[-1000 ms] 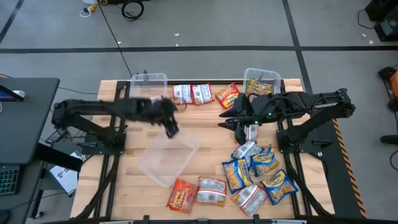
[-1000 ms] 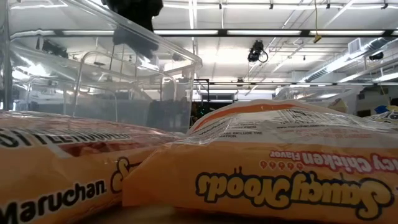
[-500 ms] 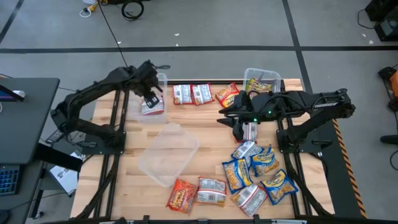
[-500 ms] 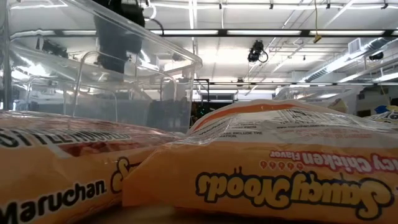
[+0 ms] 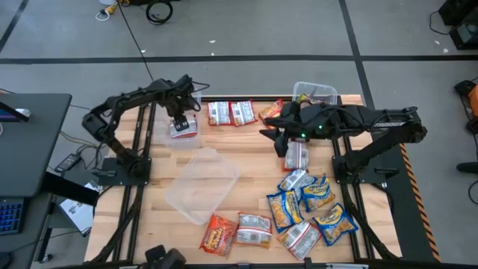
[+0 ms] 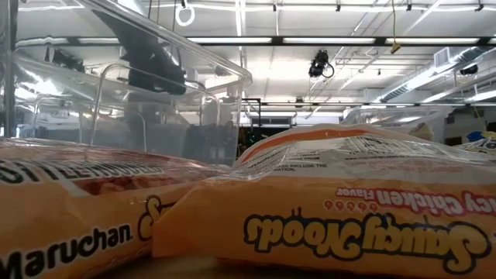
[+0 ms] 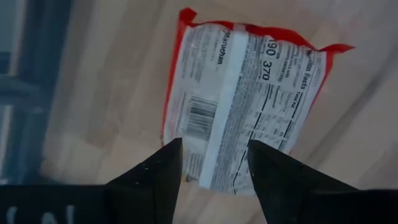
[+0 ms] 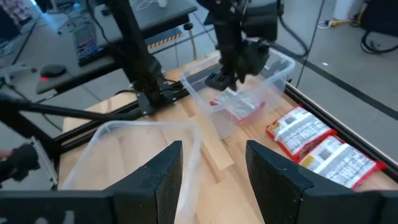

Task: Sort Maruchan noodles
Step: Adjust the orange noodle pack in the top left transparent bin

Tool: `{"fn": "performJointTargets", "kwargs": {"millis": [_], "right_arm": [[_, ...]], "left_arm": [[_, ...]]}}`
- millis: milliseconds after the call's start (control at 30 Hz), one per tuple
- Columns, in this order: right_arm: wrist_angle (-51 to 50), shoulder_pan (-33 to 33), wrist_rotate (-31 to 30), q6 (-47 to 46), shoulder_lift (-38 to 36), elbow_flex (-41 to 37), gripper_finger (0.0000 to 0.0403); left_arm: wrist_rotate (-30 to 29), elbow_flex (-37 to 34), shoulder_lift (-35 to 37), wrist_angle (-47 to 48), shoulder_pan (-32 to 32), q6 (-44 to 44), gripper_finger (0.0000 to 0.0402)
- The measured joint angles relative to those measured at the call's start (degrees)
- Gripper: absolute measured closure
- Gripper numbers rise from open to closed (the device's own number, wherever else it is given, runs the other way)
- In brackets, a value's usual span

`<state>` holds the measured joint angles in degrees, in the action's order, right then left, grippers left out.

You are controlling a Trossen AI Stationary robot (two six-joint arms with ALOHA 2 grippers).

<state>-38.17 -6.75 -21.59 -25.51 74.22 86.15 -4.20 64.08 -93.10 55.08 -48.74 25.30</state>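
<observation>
A red-edged Maruchan packet [image 7: 242, 106], white back up, lies flat in the clear bin [image 5: 187, 93] at the table's far left; it also shows in the high view [image 5: 183, 129] and the right wrist view [image 8: 239, 107]. My left gripper [image 7: 214, 149] is open just above the packet's end, one finger on either side; it also shows in the high view [image 5: 181, 116]. My right gripper [image 5: 278, 142] is open and empty near the table's middle, beside a red-and-white packet [image 5: 296, 155] flat on the wood. In the right wrist view my right gripper [image 8: 214, 162] holds nothing.
A large clear bin [image 5: 202, 183] lies in the table's middle. Another clear bin [image 5: 314, 96] with packets stands far right. Three packets [image 5: 241, 112] lie along the far edge. Several blue-yellow and silver packets [image 5: 310, 209] lie near right, two more [image 5: 235, 232] at the near edge.
My left gripper has swung from above the middle bin toward the table's far left edge and now stands over the far-left bin, where the red-edged packet lies. My right gripper has shifted slightly toward the far edge, uncovering the packet beside it.
</observation>
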Motion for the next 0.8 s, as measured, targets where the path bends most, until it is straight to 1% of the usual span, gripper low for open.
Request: {"fn": "performJointTargets", "kwargs": {"millis": [167, 267, 467, 700, 800], "right_arm": [[0.0, 1.32, 0.03, -0.05, 0.02, 0.0, 0.0222], [-0.02, 1.58, 0.05, -0.07, 0.0, 0.0, 0.0222], [-0.02, 1.58, 0.07, -0.05, 0.02, 0.0, 0.0222], [-0.35, 1.29, 0.25, 0.17, 0.02, 0.0, 0.0222], [-0.56, 1.25, 0.27, 0.15, 0.02, 0.0, 0.0222]], "left_arm": [[-0.06, -0.01, -2.36, -3.07, 0.09, 0.44, 0.0177], [0.42, -0.01, -3.49, -3.33, 0.3, 0.39, 0.0165], [0.65, -0.01, -5.83, -2.5, 3.32, -0.03, 0.0162], [-1.77, 0.03, -8.25, -4.28, 6.75, -2.51, 0.0162], [-3.77, 0.14, -9.33, -5.84, 7.61, -3.88, 0.0171]]}}
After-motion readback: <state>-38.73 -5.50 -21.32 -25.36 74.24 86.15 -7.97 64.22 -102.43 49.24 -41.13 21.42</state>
